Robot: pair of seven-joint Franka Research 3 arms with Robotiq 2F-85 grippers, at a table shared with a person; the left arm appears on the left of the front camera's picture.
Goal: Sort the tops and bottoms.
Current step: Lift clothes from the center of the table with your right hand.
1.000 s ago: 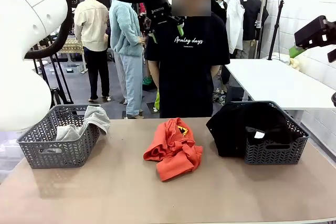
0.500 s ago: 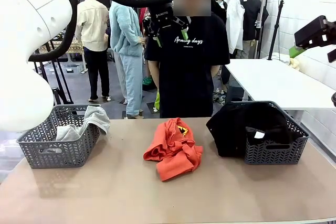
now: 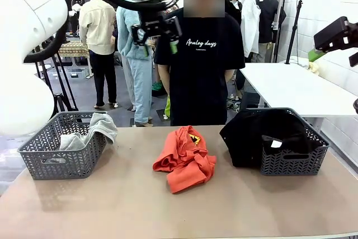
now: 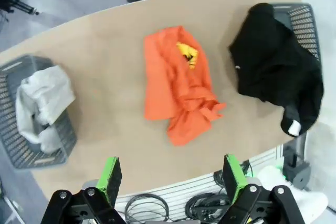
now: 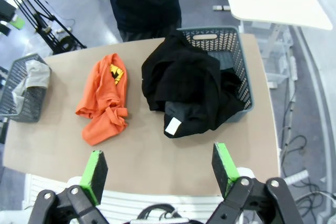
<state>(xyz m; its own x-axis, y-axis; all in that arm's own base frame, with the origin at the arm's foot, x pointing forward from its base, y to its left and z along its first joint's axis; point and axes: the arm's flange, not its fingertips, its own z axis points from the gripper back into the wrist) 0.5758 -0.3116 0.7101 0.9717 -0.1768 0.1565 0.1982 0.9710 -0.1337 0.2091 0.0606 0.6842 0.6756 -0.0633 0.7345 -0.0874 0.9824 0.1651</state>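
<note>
The tops: an orange-red garment (image 3: 184, 158) (image 4: 181, 85) (image 5: 102, 98) with a yellow-and-black print lies crumpled mid-table, and a light grey garment (image 3: 92, 130) (image 4: 44, 103) (image 5: 31, 77) hangs over the rim of the left basket. The bottoms, a large black garment (image 3: 263, 132) (image 4: 273, 66) (image 5: 189, 87), spill out of the right basket toward the table's middle. My left gripper (image 3: 160, 43) (image 4: 170, 174) hovers high above the table, open and holding nothing. High over the table's right side, my right gripper (image 5: 157, 171) is also open and holds nothing.
Grey mesh baskets stand at the table's left (image 3: 61, 160) and right (image 3: 291, 163) ends. A person in a black T-shirt (image 3: 201, 71) with white script stands at the far edge. A white table (image 3: 291, 85) is behind on the right.
My left gripper has swung to the picture's left, from in front of the person's chest to beside their shoulder, and has turned. The garments and the right arm have not moved.
</note>
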